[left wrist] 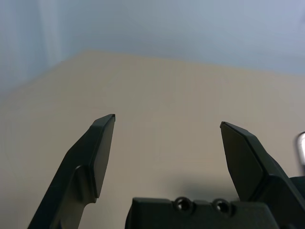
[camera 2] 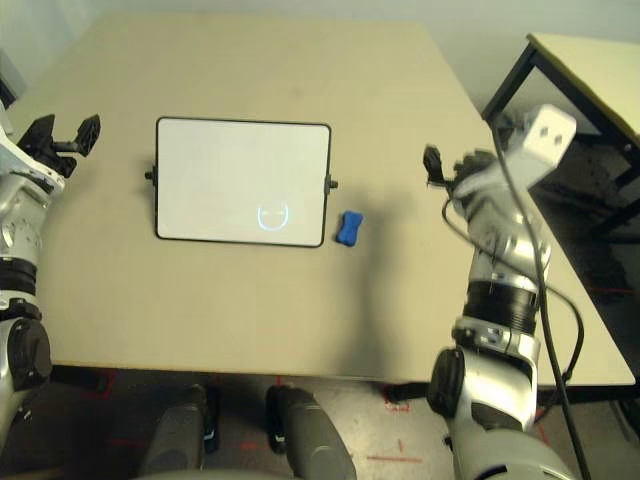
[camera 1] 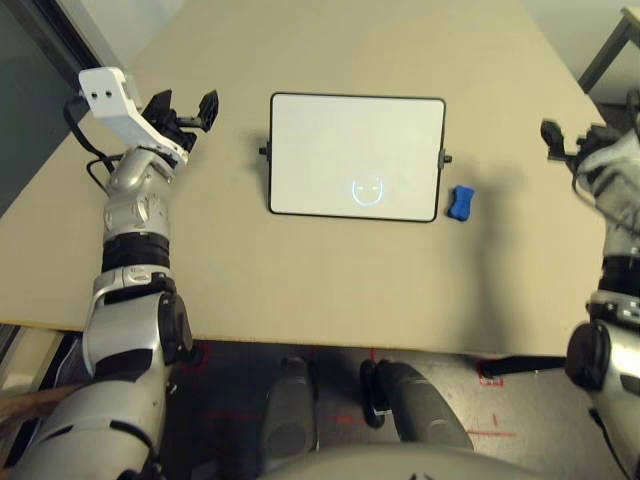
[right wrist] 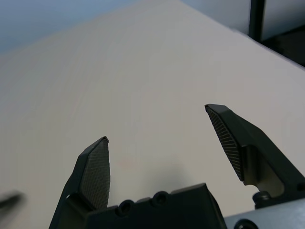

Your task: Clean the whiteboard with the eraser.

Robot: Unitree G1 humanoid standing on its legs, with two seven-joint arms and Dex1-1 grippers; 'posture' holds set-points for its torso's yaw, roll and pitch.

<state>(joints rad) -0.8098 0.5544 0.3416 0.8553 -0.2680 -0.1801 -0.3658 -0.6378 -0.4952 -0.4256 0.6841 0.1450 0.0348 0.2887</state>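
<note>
A beige table (camera 1: 300,290) is carrying the whiteboard (camera 1: 356,155), with the eraser (camera 1: 460,204) lying just beside its right edge.

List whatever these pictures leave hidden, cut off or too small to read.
- Underside of the eraser: hidden against the table, both eye views.
- Right gripper: blurred in the eye views.
- Smiley reflected in the whiteboard: too faint and small for detail.
- Second table: cut by the right eye view's edge.

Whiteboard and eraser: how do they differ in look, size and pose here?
The whiteboard is a large white rectangle with a thin black frame; the eraser is a small bright blue block. The whiteboard reflects a faint blue smiley; the eraser is plain. The whiteboard sits square, the eraser slightly angled. The eraser lies flat on the table, the whiteboard is tilted up on its stand, both unheld.
</note>
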